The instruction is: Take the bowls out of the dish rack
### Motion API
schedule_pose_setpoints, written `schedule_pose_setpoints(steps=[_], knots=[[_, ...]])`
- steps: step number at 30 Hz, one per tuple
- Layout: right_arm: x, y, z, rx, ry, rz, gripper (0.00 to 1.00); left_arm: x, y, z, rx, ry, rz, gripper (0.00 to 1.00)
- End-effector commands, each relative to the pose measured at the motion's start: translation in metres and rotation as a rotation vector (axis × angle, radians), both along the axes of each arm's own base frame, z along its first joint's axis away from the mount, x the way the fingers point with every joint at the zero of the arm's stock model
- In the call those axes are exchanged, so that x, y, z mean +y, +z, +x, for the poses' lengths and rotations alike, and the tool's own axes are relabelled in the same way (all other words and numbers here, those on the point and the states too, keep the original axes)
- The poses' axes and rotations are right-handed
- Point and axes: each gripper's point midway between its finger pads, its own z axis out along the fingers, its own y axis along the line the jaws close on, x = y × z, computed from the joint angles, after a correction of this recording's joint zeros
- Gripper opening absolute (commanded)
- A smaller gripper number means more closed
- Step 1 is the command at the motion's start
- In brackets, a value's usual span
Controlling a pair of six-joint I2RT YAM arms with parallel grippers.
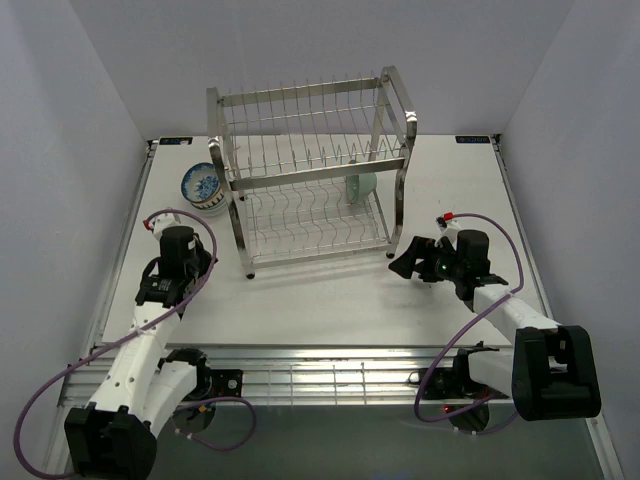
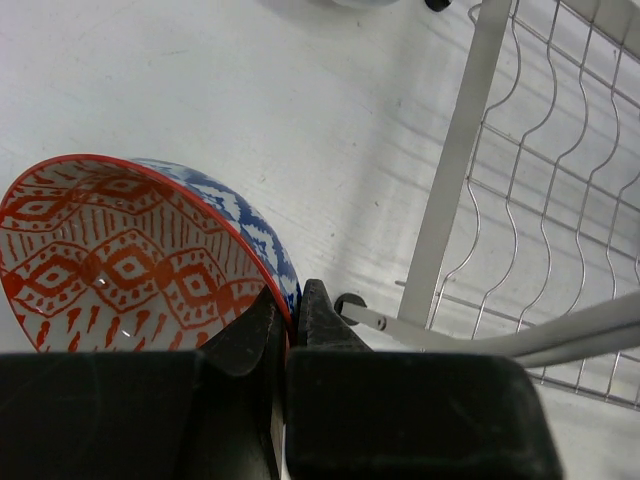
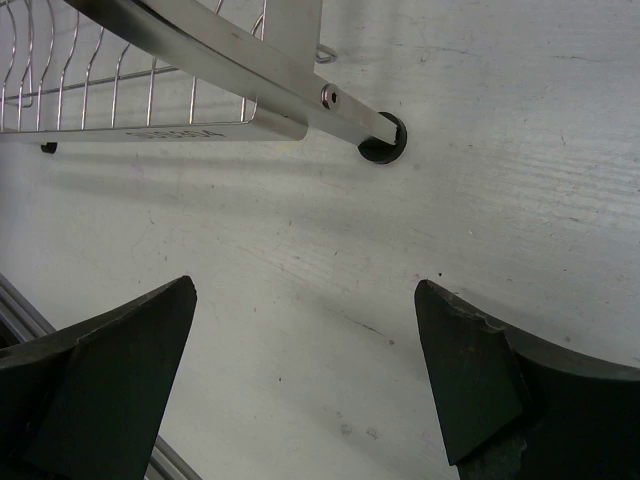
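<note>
Grippers number two, one on each arm. The left gripper is clamped tight on the rim of one red-blue bowl, one finger inside the rim and one outside. This bowl shows red diamond patterns on white inside and blue-and-white patterns outside, and it sits at the left of the white table, beside the rack's left end. From the wrist view one white rack post rises just beside the gripped bowl. The right gripper stands wide apart and holds nothing, with bare table between its two dark fingers. It hovers near one black rubber foot at the rack's front right corner.

Farther back stands one dish rack, steel wire in two tiers. One pale green bowl stands on edge inside it, under the upper tier and toward the right end. One blue-and-white bowl lies stacked on a pale one on the table just beside the rack's left side. That makes four bowls in view: one gripped, one in the rack, two on the table.
</note>
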Motion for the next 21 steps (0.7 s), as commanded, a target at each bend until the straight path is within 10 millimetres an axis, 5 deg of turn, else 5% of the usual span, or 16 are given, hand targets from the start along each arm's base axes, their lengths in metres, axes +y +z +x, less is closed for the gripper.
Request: schedule_pose_setpoints(steps=[1,12,16,21], knots=[[0.001,0.006,0.002,-0.033,0.011,-0.004,0.96,-0.007,0.017,0.030,-0.089,-0.080,-0.058,0.00],[-0.002,0.005,0.004,-0.031,-0.003,-0.019,0.95,0.021,-0.009,0.081,0.026,-0.078,-0.052,0.00],[-0.002,0.005,0.006,-0.029,-0.005,-0.021,0.95,0.016,-0.022,0.092,0.075,-0.113,-0.080,0.00],[-0.002,0.003,0.006,-0.022,-0.007,-0.023,0.95,0.007,-0.034,0.098,0.091,-0.148,-0.121,0.15]])
